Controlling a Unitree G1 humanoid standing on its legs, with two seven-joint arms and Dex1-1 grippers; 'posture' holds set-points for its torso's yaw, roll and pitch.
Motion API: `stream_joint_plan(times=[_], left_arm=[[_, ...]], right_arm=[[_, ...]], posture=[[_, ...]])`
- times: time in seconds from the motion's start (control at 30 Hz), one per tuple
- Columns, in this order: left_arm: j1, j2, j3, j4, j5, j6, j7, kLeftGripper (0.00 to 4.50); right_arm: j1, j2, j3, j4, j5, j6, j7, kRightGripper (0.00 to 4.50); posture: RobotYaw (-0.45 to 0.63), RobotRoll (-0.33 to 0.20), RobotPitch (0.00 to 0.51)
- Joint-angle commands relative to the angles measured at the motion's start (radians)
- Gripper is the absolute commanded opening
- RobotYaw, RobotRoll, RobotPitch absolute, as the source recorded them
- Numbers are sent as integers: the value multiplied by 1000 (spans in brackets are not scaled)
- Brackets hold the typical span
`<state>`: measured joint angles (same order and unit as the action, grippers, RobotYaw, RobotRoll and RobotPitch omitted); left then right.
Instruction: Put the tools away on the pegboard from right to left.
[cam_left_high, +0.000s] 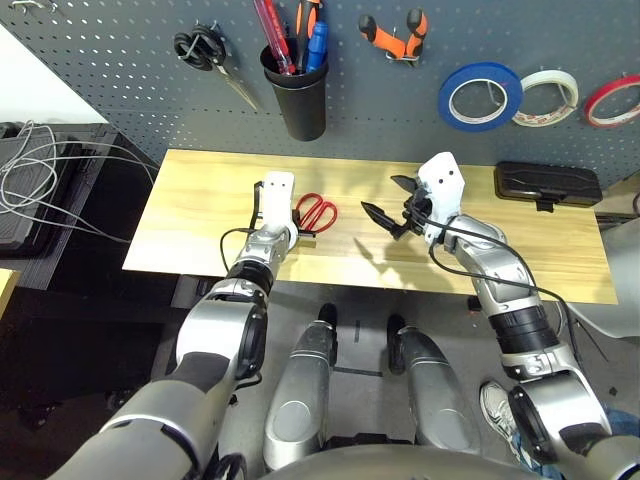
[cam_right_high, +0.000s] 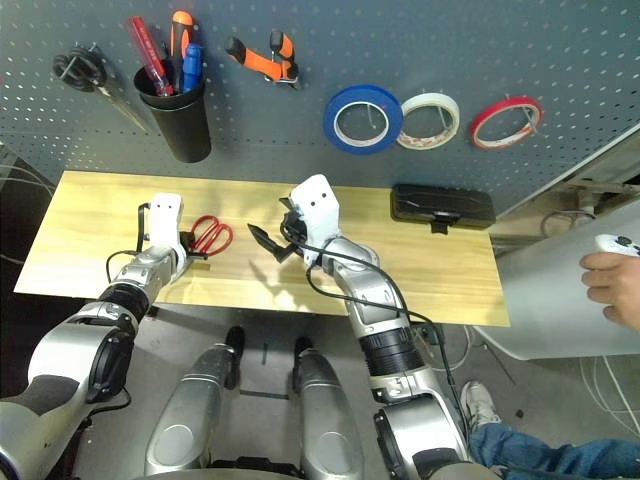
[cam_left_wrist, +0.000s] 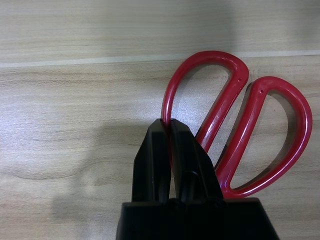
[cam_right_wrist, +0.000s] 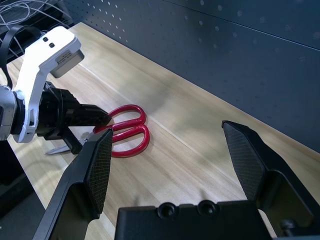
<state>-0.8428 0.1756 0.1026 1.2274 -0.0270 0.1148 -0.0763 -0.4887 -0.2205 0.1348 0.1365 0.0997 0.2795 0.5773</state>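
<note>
Left claw (cam_left_high: 300, 228) down on the counter (cam_left_high: 200, 215), its two black fingers (cam_left_wrist: 180, 155) pinched together on one loop of the red-handled scissors (cam_left_high: 318, 211). Scissors lie flat on the wood, handles toward 3 o'clock from the claw; blades mostly hidden under the claw, only a grey tip showing in the right wrist view.

Right claw (cam_left_high: 392, 200) hangs above the counter at 3 o'clock from the scissors, apart from them, fingers spread wide, nothing between them.

Pegboard (cam_left_high: 120, 60) at 12 o'clock behind the counter. On it: blue tape roll (cam_left_high: 480, 95) on a hook, orange-and-black-handled pliers (cam_left_high: 395, 35) at its 10 o'clock, black cup (cam_left_high: 296, 92) holding the blue-handled screwdriver (cam_left_high: 316, 45) among other handles, tops cut off by the frame.

Black case (cam_left_high: 547, 184) at the counter's far right edge. Person's hand (cam_right_high: 612, 280) at 3 o'clock, partly cut off.
</note>
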Motion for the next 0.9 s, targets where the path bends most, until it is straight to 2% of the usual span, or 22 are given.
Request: stream_joint_plan(times=[0.03, 0.3, 0.67, 0.9], left_arm=[[53, 0, 10, 9, 0, -13, 1, 23], [157, 15, 41, -206, -39, -192, -47, 23], [436, 52, 52, -738, -111, -215, -149, 23], [532, 92, 27, -870, -173, -264, -330, 23]], right_arm=[[1, 1, 6, 22, -1, -11, 3, 4500], [-38, 3, -17, 52, 16, -67, 10, 4500], [-80, -6, -43, 57, 40, -98, 32, 4500], [-95, 2, -44, 6, 75, -85, 53, 4500]], posture=[[-18, 0, 357], [18, 0, 335], [39, 0, 313], [36, 0, 305]])
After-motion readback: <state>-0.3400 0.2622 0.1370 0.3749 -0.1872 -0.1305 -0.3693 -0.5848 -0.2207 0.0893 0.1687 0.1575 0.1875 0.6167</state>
